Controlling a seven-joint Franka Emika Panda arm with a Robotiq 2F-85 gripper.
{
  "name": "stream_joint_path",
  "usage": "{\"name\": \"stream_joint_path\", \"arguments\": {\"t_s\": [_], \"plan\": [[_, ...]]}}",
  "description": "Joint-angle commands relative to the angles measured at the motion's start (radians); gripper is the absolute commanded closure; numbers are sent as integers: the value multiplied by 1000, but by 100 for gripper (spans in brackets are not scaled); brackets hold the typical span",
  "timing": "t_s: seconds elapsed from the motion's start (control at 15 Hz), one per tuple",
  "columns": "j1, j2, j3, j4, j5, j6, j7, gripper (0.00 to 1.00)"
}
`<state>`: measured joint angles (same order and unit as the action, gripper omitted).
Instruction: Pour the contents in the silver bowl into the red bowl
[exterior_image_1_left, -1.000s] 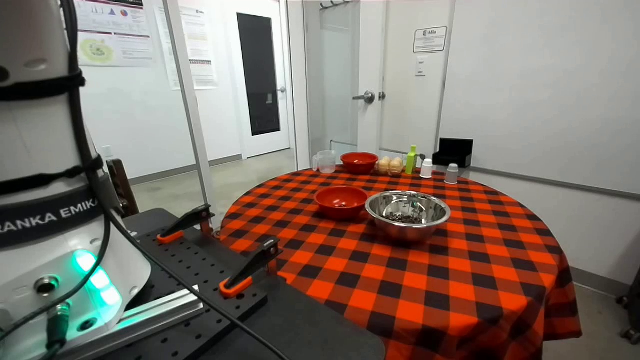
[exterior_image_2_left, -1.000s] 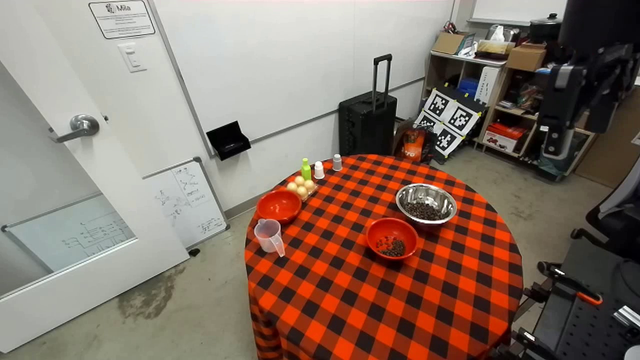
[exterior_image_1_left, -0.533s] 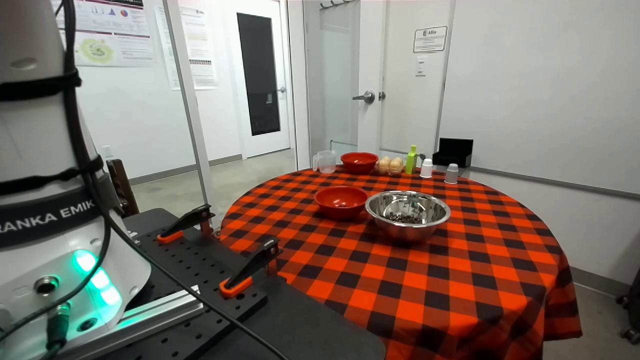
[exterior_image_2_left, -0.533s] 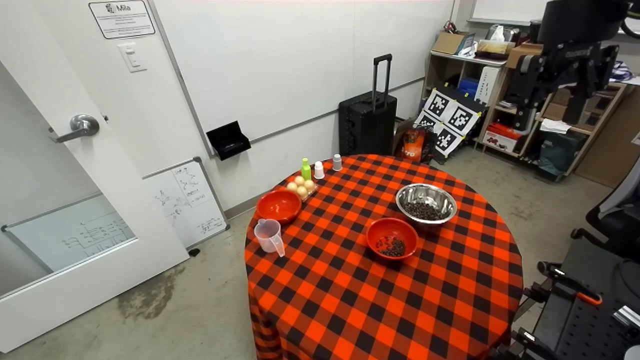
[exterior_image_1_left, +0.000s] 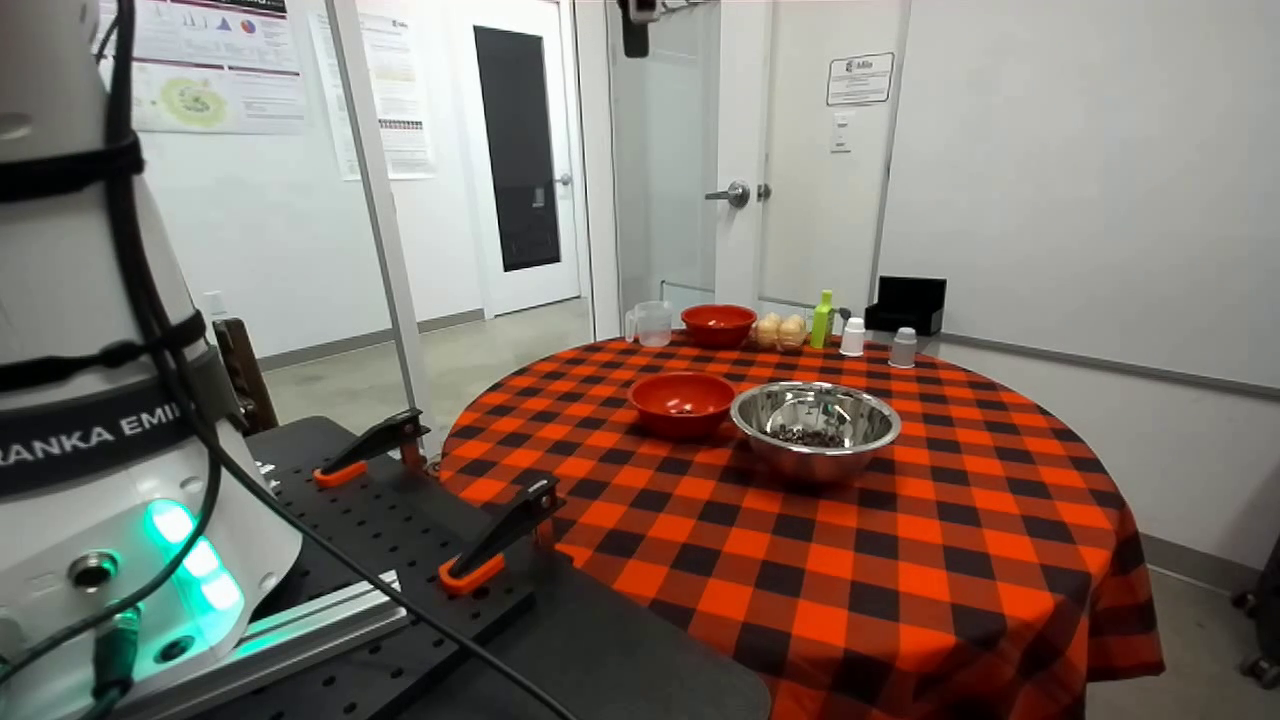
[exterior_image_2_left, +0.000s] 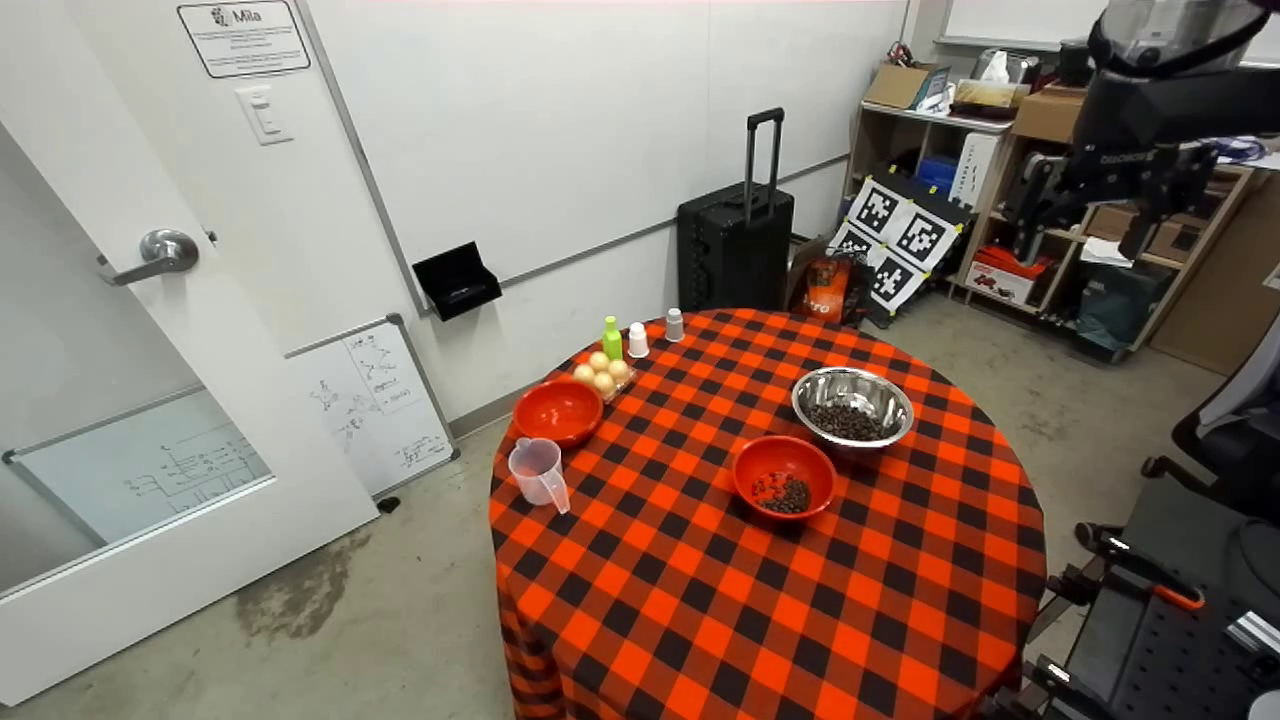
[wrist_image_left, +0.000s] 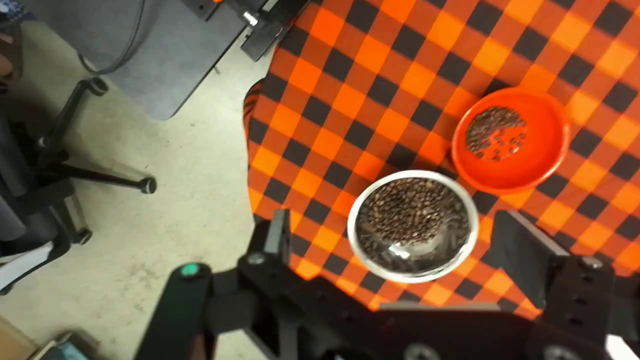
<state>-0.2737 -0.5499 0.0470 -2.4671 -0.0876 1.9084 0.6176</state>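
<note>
The silver bowl (wrist_image_left: 474, 224) sits upright on the checkered table, with dark beans (wrist_image_left: 407, 210) heaped in it. Right beside it stands the red bowl (wrist_image_left: 542, 135), which holds a smaller scatter of the same beans; both show in both exterior views. Farther back on the table is another red bowl (exterior_image_2_left: 558, 410). My gripper (exterior_image_2_left: 1080, 245) hangs high, off to the robot's side of the bowls, its jaws wide apart and holding nothing. In the wrist view the silver bowl appears framed between the fingers (wrist_image_left: 520, 255), well below them. A dark gripper part (exterior_image_1_left: 636, 35) shows at an exterior view's top edge.
Along the table's far edge stand a clear measuring jug (exterior_image_2_left: 538, 470), a pack of eggs (exterior_image_2_left: 603, 375), a green bottle (exterior_image_2_left: 612, 340), a white cup (exterior_image_2_left: 638, 340) and a grey cup (exterior_image_2_left: 674, 325). Clamps (exterior_image_1_left: 505, 530) hold the robot's black mounting plate beside the table.
My open gripper has swung left in an exterior view, coming fully into sight there, and its tip now enters at the top of an exterior view. The bowls have stayed put.
</note>
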Motion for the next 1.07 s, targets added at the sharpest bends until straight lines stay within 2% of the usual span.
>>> {"name": "stream_joint_path", "arguments": {"t_s": [0.0, 0.13, 0.2, 0.67, 0.8, 1.0], "plan": [[-69, 28, 15, -42, -178, 86, 123, 0], [-85, 62, 21, -17, -247, 50, 206, 0], [-45, 31, -18, -39, -207, 57, 141, 0], [-48, 54, -15, -31, -242, 56, 197, 0], [-25, 66, -26, -26, -216, 77, 158, 0], [24, 152, -52, 27, -173, 122, 76, 0]]}}
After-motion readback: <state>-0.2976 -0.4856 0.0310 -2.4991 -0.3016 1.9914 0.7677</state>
